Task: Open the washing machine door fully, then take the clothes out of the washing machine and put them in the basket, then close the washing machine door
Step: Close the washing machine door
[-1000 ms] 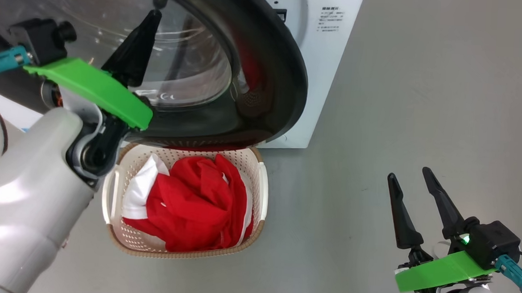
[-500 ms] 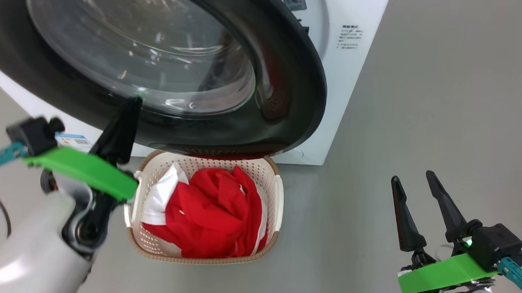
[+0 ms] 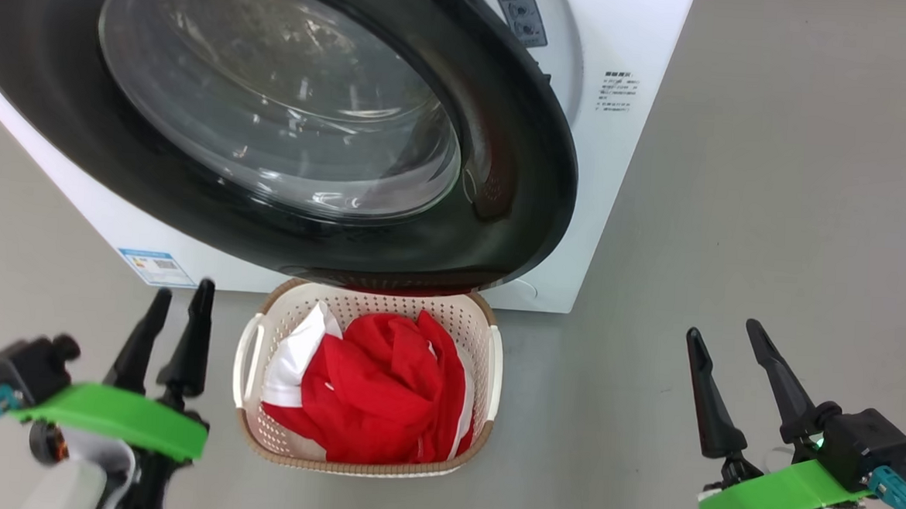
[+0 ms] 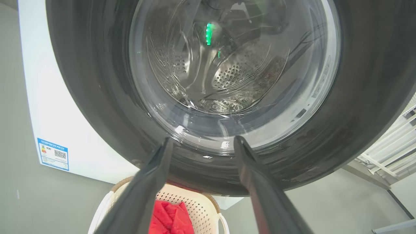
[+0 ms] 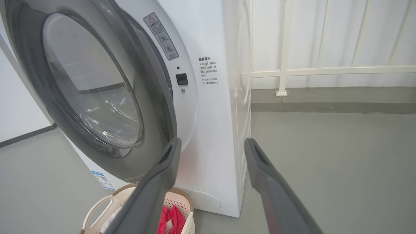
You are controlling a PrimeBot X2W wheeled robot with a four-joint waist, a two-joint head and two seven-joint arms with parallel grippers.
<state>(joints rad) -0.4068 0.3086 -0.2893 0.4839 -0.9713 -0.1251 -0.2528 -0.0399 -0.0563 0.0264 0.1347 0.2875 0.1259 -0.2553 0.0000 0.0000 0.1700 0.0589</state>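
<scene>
The washing machine door fills the top of my head view, its black rim ringing the clear glass window. From the right wrist view I see it swung close to the front of the washing machine but not flush. Its free edge stands off the white panel, and the dark latch socket shows just beyond it. Through the glass, the left wrist view gives me the perforated steel drum; I can make out no fabric in the part I see.

The basket sits on the floor right below the door's lower rim, against the foot of the machine. The clothes are heaped inside it, red fabric piled to the rim with a white cloth piece tucked at the left side.

My left gripper hovers at the lower left, just beside the basket's left handle and below the small blue label on the machine front. Its two dark fingers are spread apart with nothing between them, touching nothing. In its own wrist view the tips point up at the door's lower rim, apart from it.

My right gripper hangs at the lower right over bare floor, well apart from basket and machine, jaws wide and empty. Past its fingers a white railing runs along the far wall.
</scene>
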